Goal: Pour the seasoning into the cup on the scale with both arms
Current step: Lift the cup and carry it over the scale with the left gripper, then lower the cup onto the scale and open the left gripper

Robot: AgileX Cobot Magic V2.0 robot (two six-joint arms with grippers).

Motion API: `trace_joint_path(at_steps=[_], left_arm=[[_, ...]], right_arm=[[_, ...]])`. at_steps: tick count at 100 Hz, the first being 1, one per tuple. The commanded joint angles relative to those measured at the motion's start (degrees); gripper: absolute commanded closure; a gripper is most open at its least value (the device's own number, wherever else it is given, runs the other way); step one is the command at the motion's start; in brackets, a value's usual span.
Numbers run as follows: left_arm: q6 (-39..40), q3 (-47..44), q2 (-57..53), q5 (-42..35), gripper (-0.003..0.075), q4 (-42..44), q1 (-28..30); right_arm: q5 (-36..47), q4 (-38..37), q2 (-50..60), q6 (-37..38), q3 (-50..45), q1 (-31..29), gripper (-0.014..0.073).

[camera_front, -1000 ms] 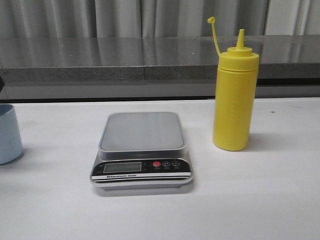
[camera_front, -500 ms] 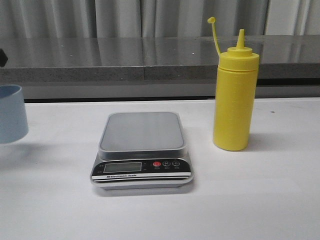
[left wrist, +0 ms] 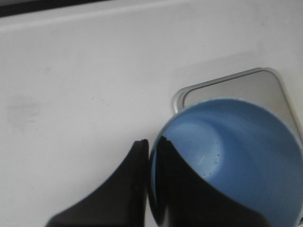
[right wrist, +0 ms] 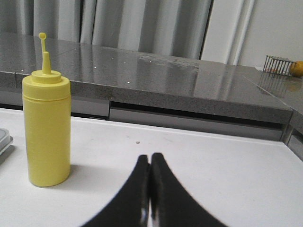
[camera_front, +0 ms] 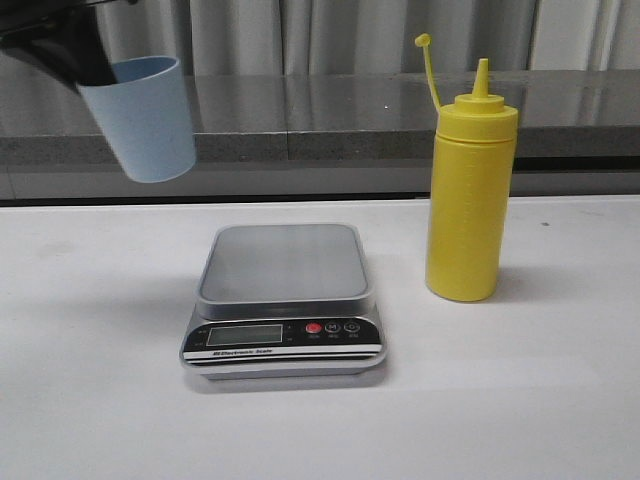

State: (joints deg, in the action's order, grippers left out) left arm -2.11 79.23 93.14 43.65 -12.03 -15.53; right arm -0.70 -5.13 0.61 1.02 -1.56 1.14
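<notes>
My left gripper [camera_front: 85,65] is shut on the rim of the light-blue cup [camera_front: 142,118], one finger inside and one outside, and holds it tilted in the air, up and left of the scale [camera_front: 285,298]. In the left wrist view the cup [left wrist: 246,156] hangs over the scale's platform corner [left wrist: 258,85], the gripper [left wrist: 150,146] pinching its wall. The yellow seasoning bottle [camera_front: 470,185] stands upright right of the scale, cap strap up. In the right wrist view the right gripper [right wrist: 150,158] is shut and empty, high over the table, apart from the bottle [right wrist: 47,127].
A grey stone counter ledge [camera_front: 300,115] with curtains behind it runs along the table's far edge. A wire basket holding an orange [right wrist: 284,66] sits on that ledge far to the right. The scale's display [camera_front: 245,335] faces the front.
The left gripper has lifted the cup from the table at the far left, up and to the right toward the scale. The bottle and scale have not moved.
</notes>
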Motion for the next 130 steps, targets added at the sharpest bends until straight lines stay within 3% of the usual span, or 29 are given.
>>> trace_joint_path(at_steps=[1,41,130], left_arm=[[-0.1,3.9,-0.5,-2.1,0.0738,-1.1,-2.3],[-0.1,11.9,10.6,-0.3,0.0738,-1.0,-9.6],[-0.2,12.1,14.8,0.1,0.0724,-1.1,-11.3]], right_arm=[[4.1,-0.6,0.9,0.0,-0.1,-0.4,0.0714],[4.1,-0.6,0.9,0.0,-0.1,-0.4,0.0714],[4.1,-0.6,0.9,0.0,-0.1,-0.4,0.0714]])
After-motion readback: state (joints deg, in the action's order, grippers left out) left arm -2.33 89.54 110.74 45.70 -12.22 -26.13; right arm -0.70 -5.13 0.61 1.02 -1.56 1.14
